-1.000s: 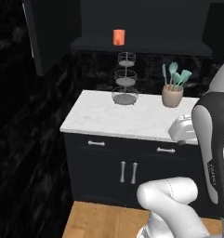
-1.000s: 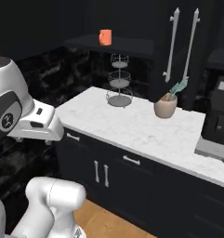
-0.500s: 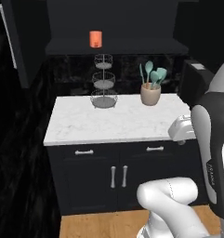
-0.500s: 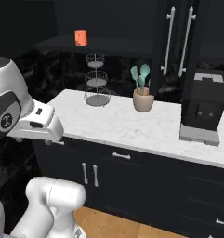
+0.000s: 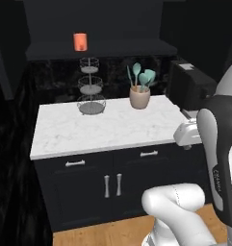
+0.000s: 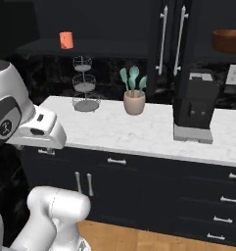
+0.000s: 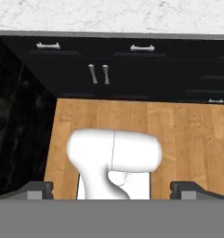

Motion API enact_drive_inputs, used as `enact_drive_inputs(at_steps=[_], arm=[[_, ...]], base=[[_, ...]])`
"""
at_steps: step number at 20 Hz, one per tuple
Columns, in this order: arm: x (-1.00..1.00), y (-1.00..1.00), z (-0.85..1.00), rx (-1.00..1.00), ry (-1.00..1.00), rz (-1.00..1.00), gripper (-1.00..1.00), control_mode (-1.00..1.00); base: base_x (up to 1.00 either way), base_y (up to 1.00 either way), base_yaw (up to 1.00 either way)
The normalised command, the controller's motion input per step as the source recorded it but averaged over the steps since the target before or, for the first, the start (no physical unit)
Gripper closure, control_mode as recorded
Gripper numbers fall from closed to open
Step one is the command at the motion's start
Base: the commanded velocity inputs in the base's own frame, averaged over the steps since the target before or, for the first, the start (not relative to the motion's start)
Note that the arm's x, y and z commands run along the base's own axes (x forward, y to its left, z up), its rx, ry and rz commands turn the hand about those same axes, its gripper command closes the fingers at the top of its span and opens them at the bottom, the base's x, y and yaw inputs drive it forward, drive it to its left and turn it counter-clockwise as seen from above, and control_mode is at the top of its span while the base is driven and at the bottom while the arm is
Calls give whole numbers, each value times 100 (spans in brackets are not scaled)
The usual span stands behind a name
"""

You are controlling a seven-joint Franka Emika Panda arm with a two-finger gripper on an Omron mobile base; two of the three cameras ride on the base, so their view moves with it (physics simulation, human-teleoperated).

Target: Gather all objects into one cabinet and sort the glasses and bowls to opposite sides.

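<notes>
My base has swung right; marble counter (image 5: 112, 127) ahead, orange cup (image 5: 79, 42) shelved at eleven o'clock. My gripper (image 7: 111, 188) spread wide, empty.

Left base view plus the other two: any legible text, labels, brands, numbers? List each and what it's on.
White robot arm, grey lettering running down the forearm: too small and blurred to read.
Black coffee machine: no readable label.
Orange cup, tan utensil crock, brown wooden bowl: plain, no marks.
No other text in any view.
</notes>
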Motion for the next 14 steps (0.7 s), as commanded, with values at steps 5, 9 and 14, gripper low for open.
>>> enact_drive_inputs(at_steps=[5,9,14], arm=[[0,0,0,0,0,0,-100,100],[0,0,0,0,0,0,-100,100],[0,0,0,0,0,0,-100,100]], base=[[13,14,-19],[13,14,-16],[21,49,-15]])
